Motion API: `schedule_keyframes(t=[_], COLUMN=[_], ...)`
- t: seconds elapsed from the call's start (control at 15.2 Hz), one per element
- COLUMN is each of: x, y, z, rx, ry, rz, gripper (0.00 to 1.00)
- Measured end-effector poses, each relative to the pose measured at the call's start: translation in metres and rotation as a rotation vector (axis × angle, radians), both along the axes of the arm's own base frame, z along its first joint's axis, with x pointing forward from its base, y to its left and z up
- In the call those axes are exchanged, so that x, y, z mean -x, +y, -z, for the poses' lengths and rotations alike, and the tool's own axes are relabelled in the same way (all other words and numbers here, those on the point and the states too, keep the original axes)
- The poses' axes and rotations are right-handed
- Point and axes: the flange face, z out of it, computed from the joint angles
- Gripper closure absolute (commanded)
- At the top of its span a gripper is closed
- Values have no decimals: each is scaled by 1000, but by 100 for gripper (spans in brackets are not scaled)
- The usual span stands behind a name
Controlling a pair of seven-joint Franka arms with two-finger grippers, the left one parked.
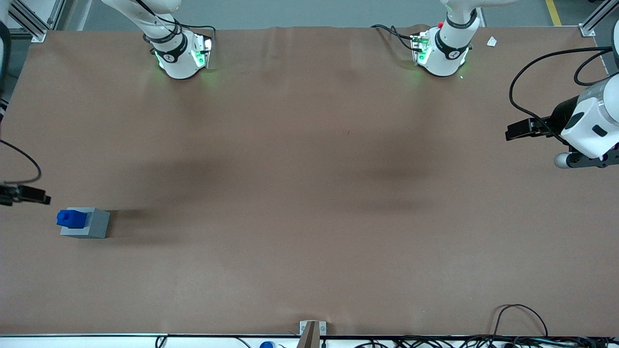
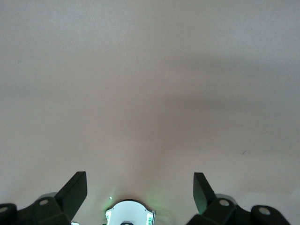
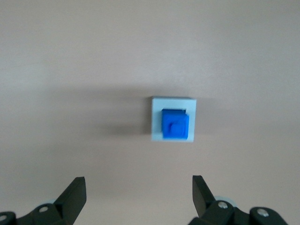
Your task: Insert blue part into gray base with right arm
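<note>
The brown tabletop [image 1: 309, 193] carries only one small cluster, lying toward the working arm's end. The right arm [image 1: 176, 53] stands at its base farther from the front camera than that cluster.

The gray base [image 1: 92, 226] sits flat and square on the tabletop. The blue part [image 1: 71, 218] is on top of it, inside the base's outline and standing proud of the top face, with its small notch uppermost. From the wrist camera it looks lodged in the recess, off-centre toward one edge. How deep it sits cannot be told, so I judge the insertion done or nearly done.

The hand [image 1: 41, 197] hangs at the edge of the front view, above the tabletop and clear of both pieces. Its two fingers [image 3: 75, 197] are spread wide with nothing between them.

Seen from the front, the pair lies at about four o'clock from the hand, near but not touching. Neither piece has a marked long axis. Any further press or check would have to come straight down over the blue part.
</note>
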Motion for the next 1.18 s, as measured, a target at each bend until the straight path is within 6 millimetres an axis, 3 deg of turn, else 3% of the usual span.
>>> schedule_keyframes(t=[0.2,0.33,0.46,0.66,0.86,1.18], x=[32,55,81,129,168,172], y=[58,96,120,145,168,161], z=[-68,-102,-128,-156,-173,-183], rx=[-12,-19,-25,-37,-43,7], ry=[15,31,34,9,21,-12], rz=[55,46,21,38,55,68], gripper=[0,0,0,0,0,0])
